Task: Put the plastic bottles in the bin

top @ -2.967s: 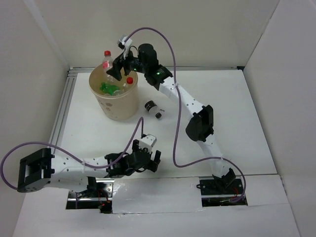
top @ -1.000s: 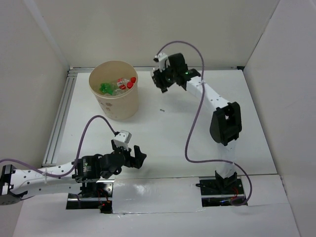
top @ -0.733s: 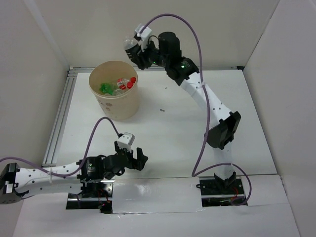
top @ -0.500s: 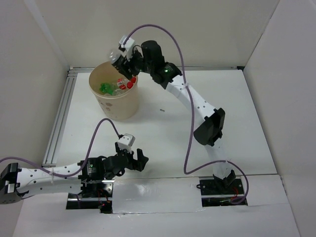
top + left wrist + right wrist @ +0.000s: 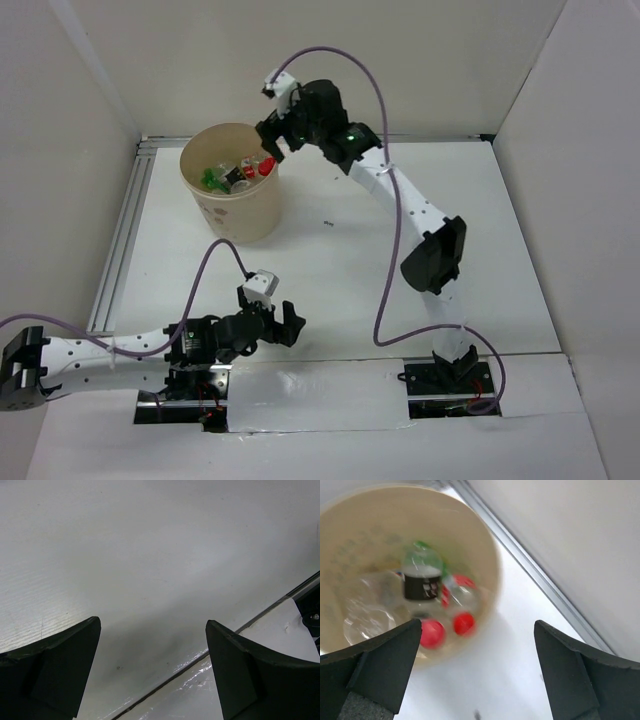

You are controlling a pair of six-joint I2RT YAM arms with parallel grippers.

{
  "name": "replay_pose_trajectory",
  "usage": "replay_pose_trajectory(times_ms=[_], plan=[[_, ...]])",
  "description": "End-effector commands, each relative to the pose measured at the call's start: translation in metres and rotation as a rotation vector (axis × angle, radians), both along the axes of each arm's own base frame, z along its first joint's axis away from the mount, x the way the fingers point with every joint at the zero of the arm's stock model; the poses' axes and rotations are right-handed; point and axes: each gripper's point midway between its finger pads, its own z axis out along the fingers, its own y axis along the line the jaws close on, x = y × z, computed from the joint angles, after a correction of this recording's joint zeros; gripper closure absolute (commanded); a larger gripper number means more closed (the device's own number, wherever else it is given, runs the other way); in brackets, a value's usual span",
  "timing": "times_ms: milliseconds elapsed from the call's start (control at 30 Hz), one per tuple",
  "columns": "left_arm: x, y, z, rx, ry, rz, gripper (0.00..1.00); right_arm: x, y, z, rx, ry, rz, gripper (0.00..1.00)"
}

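Observation:
The tan bin (image 5: pixel 231 203) stands at the back left of the table and holds several plastic bottles (image 5: pixel 240 172): clear ones with red caps, a green one, one with a dark label (image 5: pixel 422 582). In the right wrist view the bin's rim (image 5: pixel 492 570) curves round them. My right gripper (image 5: pixel 268 138) hangs open just above the bin's right rim, nothing between its fingers (image 5: pixel 380 660). My left gripper (image 5: pixel 288 326) is open low over the table's near edge, holding nothing; its fingers (image 5: pixel 60 665) frame bare table.
White walls close in the table on three sides. A metal rail (image 5: pixel 120 240) runs along the left edge. A taped seam (image 5: pixel 200 660) crosses the table near the arm bases. A small dark speck (image 5: pixel 327 223) lies right of the bin.
The right gripper carried a bottle from the table's back to over the bin and opened; the bottle now lies in the bin. The left arm barely shifted.

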Motion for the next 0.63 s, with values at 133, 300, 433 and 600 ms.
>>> replay_pose_trajectory(times_ms=[133, 300, 433, 600], plan=[[0.011, -0.028, 0.059, -0.100, -0.108, -0.028, 0.01, -0.017, -0.181, 0.028, -0.125, 0.056, -0.518, 0.00], [0.021, -0.036, 0.073, -0.052, -0.172, -0.030, 0.01, -0.067, -0.287, -0.044, -0.263, 0.172, -0.708, 0.00], [0.037, -0.043, 0.080, -0.039, -0.184, -0.039, 0.01, -0.112, -0.346, -0.059, -0.231, 0.210, -0.786, 0.00], [0.067, -0.049, 0.084, -0.072, -0.154, -0.079, 0.01, -0.169, -0.368, -0.081, -0.163, 0.192, -0.757, 0.00]])
